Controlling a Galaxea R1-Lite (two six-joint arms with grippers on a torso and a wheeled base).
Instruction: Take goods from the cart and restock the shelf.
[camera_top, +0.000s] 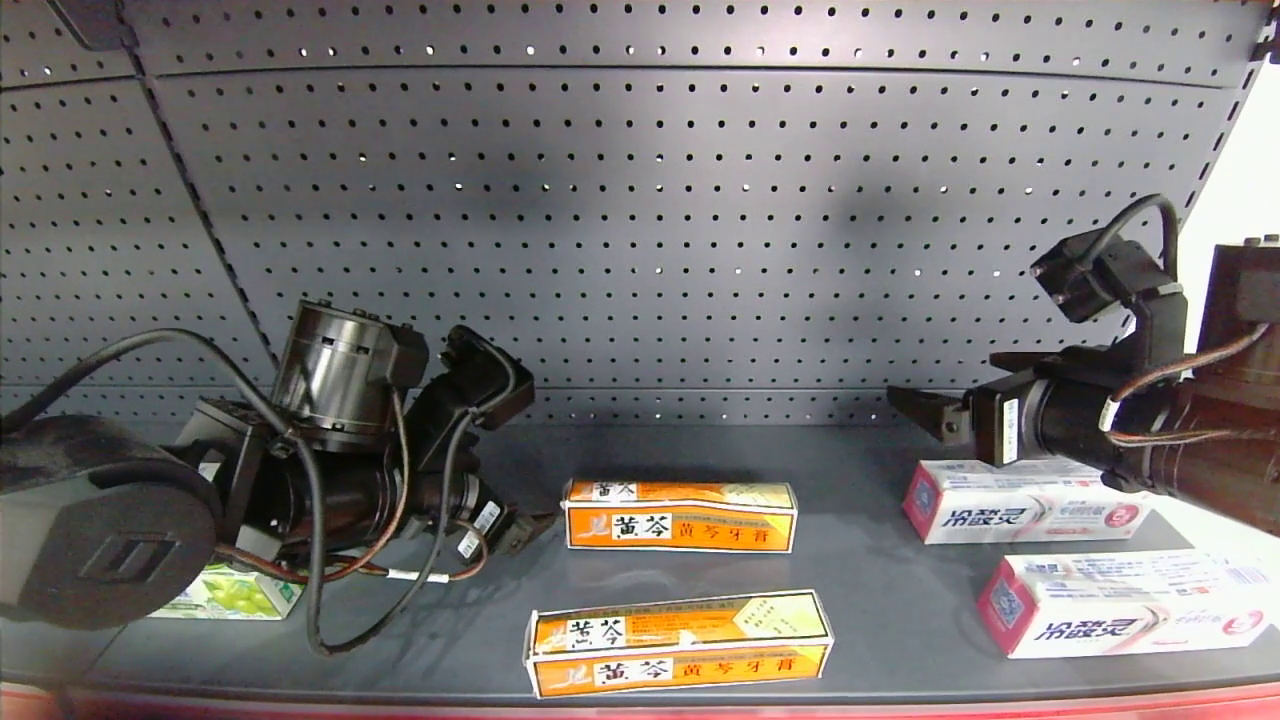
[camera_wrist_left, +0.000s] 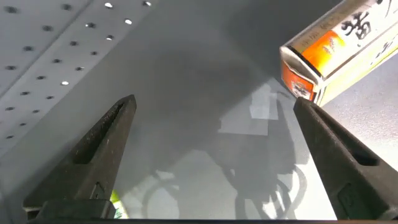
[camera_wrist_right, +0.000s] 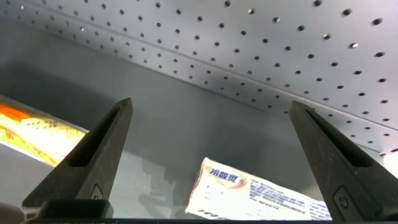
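- Nearest me, by the shelf's (camera_top: 880, 610) front edge, lie the front orange box (camera_top: 680, 642) and the front white box (camera_top: 1130, 603). I'd pull both arms out above them, not across.
- A green box (camera_top: 235, 592) lies under my left arm.
- My left gripper (camera_wrist_left: 212, 104) hangs spread and empty, low, just beside the rear orange box (camera_wrist_left: 339, 46). I'd lift first, or a finger may clip its end.
- My right gripper (camera_wrist_right: 211, 106), also spread and empty, hovers over the rear white box (camera_wrist_right: 255, 193).
- The next goods, I judge, belong on the bare patch toward the pegboard (camera_top: 640, 230).
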